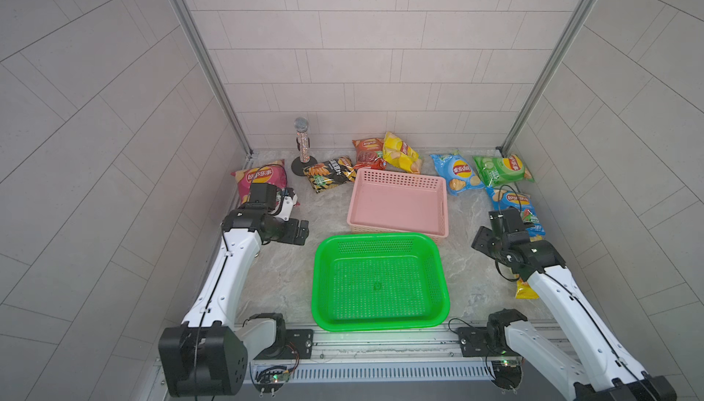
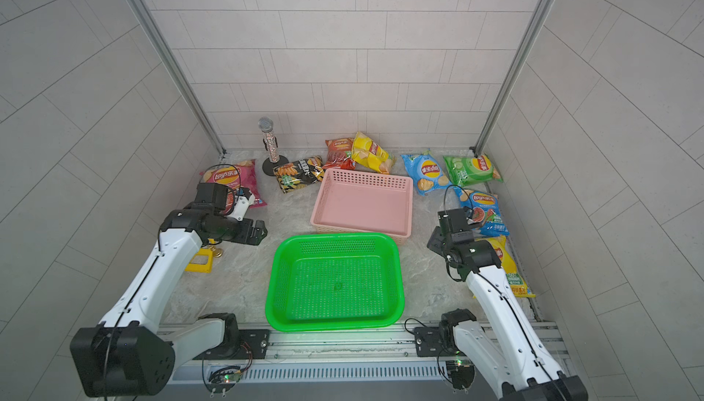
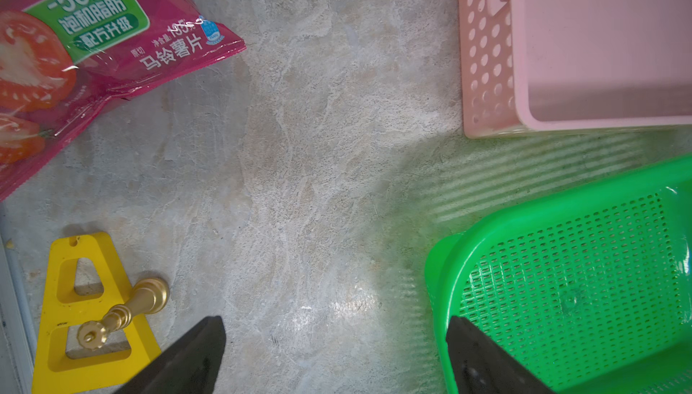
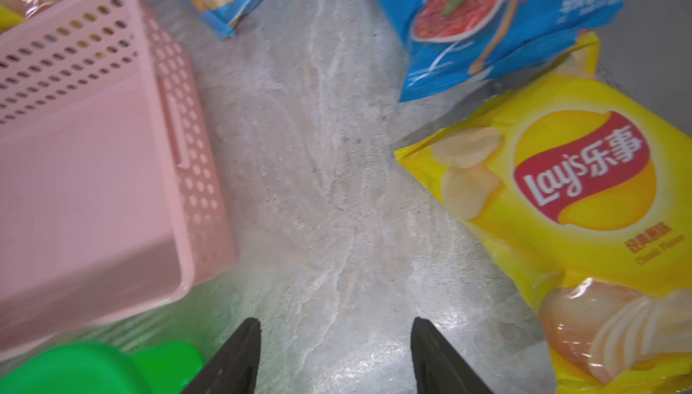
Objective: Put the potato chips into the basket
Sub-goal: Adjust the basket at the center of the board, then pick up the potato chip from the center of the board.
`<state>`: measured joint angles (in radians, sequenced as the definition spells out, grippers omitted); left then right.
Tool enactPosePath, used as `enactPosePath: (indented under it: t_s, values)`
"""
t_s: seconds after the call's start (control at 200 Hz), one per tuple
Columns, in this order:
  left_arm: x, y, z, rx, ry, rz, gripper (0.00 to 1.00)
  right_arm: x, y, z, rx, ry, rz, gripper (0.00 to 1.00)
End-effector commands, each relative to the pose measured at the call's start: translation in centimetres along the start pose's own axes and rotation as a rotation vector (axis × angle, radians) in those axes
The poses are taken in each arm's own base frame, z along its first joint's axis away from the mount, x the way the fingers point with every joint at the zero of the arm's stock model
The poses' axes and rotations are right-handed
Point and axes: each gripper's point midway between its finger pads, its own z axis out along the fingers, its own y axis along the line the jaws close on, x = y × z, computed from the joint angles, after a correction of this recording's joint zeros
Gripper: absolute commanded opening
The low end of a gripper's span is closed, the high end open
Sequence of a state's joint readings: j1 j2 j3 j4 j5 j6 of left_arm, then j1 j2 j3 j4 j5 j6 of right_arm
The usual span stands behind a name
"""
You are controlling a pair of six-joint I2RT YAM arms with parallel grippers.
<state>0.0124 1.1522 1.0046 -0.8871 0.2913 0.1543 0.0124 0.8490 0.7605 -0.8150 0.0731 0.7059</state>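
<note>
Both arms: white moulded shells, black joint housings. Left arm (image 1: pixel 224 265) and right arm (image 1: pixel 564 303) each carry a thin black cable running along the shell. Black base plates (image 1: pixel 301 338) show silver screws. Left gripper (image 3: pixel 335 321): matte black, wedge-shaped fingers (image 3: pixel 187 358). Right gripper (image 4: pixel 335 321): same.

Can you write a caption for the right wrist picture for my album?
Open right pincer above the tabletop, pink basket one side, yellow chip bag the other.

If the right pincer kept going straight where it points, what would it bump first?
Probably the bare table, in the gap between the pink basket and the yellow chip bag. The right pincer is open; depth is hard to judge.
</note>
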Motion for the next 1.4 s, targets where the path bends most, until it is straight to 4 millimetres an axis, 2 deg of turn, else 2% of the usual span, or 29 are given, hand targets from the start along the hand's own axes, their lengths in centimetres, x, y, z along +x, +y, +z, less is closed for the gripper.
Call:
enactPosePath:
  t_s: [0.0, 0.035, 0.07, 0.38, 0.675, 0.966, 1.071, 1.136, 1.286, 1.396]
  values:
    - [0.3, 0.0, 0.0, -0.002, 0.004, 0.0, 1.0, -1.2, -0.9, 0.9, -0.069, 0.007, 0.109, 0.69]
    - [0.3, -0.1, 0.0, -0.001, 0.004, 0.001, 1.0, -1.8, -1.5, 1.4, -0.072, 0.004, 0.169, 0.75]
    - [0.3, -0.1, 0.0, -0.001, 0.002, 0.001, 1.0, -2.3, -2.0, 1.8, -0.074, 0.002, 0.217, 0.76]
    - [0.4, -0.1, 0.0, 0.001, 0.002, 0.002, 1.0, -6.2, -4.0, 5.4, -0.045, -0.068, 0.439, 0.69]
    - [0.4, -0.1, 0.0, 0.0, 0.001, 0.001, 1.0, -8.2, -4.0, 9.0, -0.057, -0.061, 0.516, 0.7]
    - [0.3, -0.2, -0.1, 0.003, 0.001, 0.005, 1.0, -8.5, -4.1, 11.5, -0.041, -0.039, 0.545, 0.68]
    - [0.4, -0.2, -0.1, 0.003, 0.003, 0.003, 1.0, -9.0, -4.0, 12.2, -0.046, -0.042, 0.539, 0.56]
    - [0.4, -0.2, -0.1, 0.003, 0.002, 0.005, 1.0, -9.2, -3.8, 12.3, -0.054, -0.038, 0.539, 0.53]
    - [0.4, -0.2, -0.1, 0.005, 0.001, 0.005, 1.0, -9.3, -3.4, 11.8, -0.083, -0.043, 0.535, 0.3]
    - [0.3, -0.3, -0.1, 0.006, 0.0, 0.006, 1.0, -9.7, -3.7, 10.7, -0.064, -0.074, 0.507, 0.08]
